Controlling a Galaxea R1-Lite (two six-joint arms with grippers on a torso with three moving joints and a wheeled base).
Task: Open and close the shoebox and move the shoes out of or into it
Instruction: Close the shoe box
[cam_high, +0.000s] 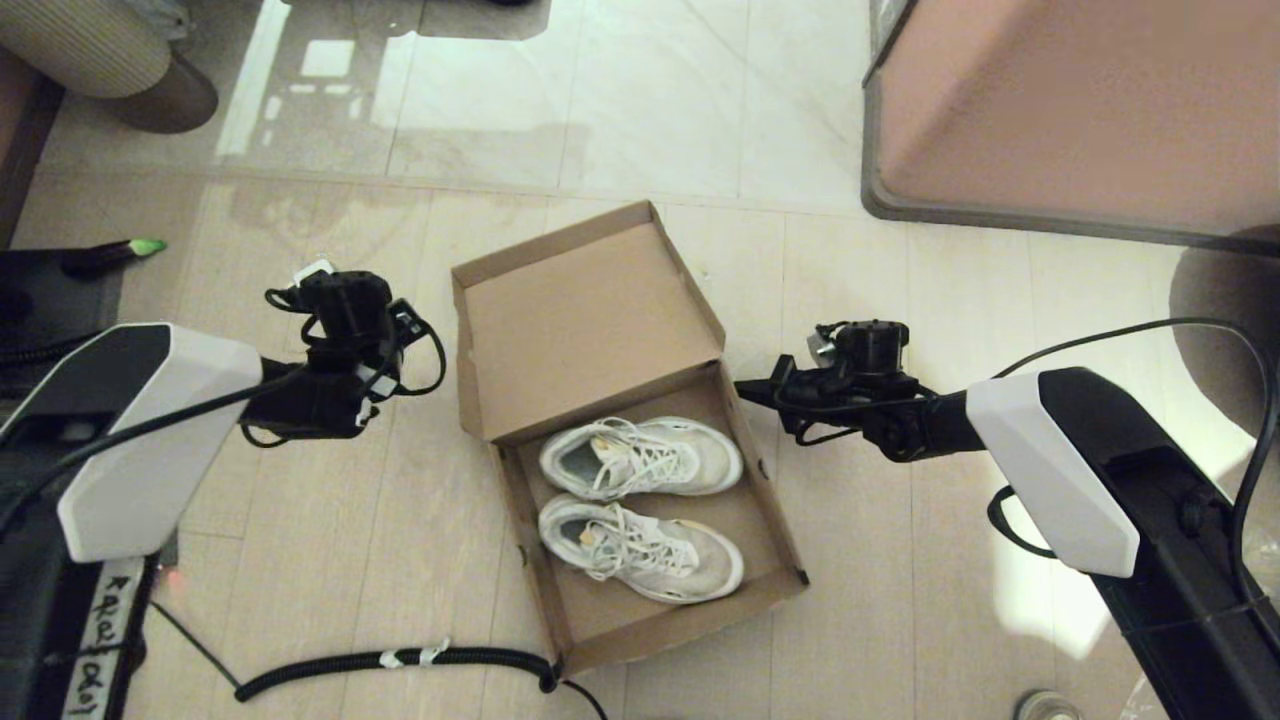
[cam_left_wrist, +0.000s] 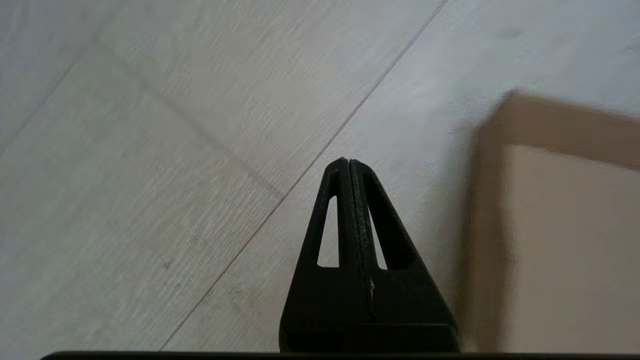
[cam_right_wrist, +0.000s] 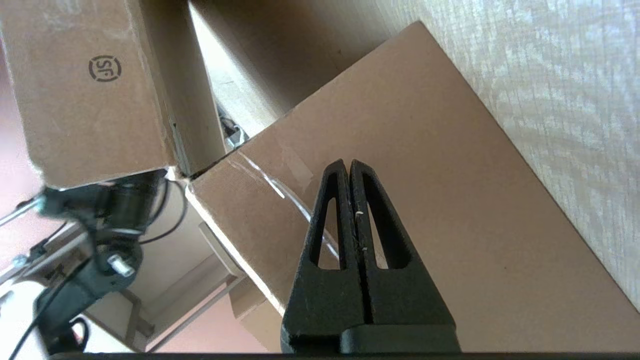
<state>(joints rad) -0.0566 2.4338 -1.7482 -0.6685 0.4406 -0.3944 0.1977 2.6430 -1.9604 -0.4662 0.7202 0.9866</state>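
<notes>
The brown cardboard shoebox (cam_high: 778, 520) stands on the floor at the centre, its hinged lid (cam_high: 590, 320) flipped back and leaning away from me. Both white lace-up sneakers lie side by side inside, the far shoe (cam_high: 650, 458) and the near shoe (cam_high: 650, 545), toes to the right. My left gripper (cam_high: 345, 335) hovers over the floor left of the lid, shut and empty (cam_left_wrist: 348, 161); the lid's edge (cam_left_wrist: 565, 240) shows beside it. My right gripper (cam_high: 745, 390) is shut and empty just outside the box's right wall (cam_right_wrist: 425, 175), its tips (cam_right_wrist: 348, 162) pointing at the cardboard.
A large pinkish-brown block with a dark rim (cam_high: 1080, 100) fills the far right. A black corrugated cable (cam_high: 400, 660) curls on the floor at the box's near left corner. A chair base (cam_high: 160, 95) stands far left, and a dark round object (cam_high: 1225, 320) sits at the right edge.
</notes>
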